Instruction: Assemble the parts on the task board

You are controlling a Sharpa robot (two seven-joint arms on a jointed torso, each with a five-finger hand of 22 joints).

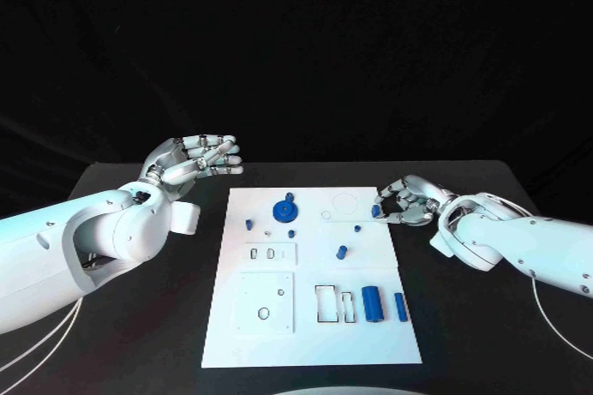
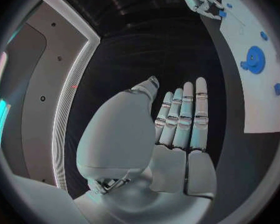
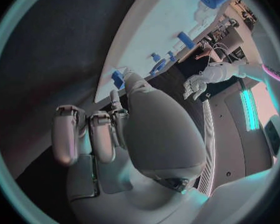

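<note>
While my left hand (image 1: 198, 159) hovers spread and empty beyond the task board's (image 1: 309, 335) far left corner, I see my right hand (image 1: 403, 203) poised around a small blue part (image 1: 377, 211) at its far right edge

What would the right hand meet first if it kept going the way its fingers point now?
Probably the small blue part at the task board's right edge: the right hand has its fingertips curled right around it, touching or nearly so. Whether it already pinches the part cannot be told; depth is unclear.
</note>
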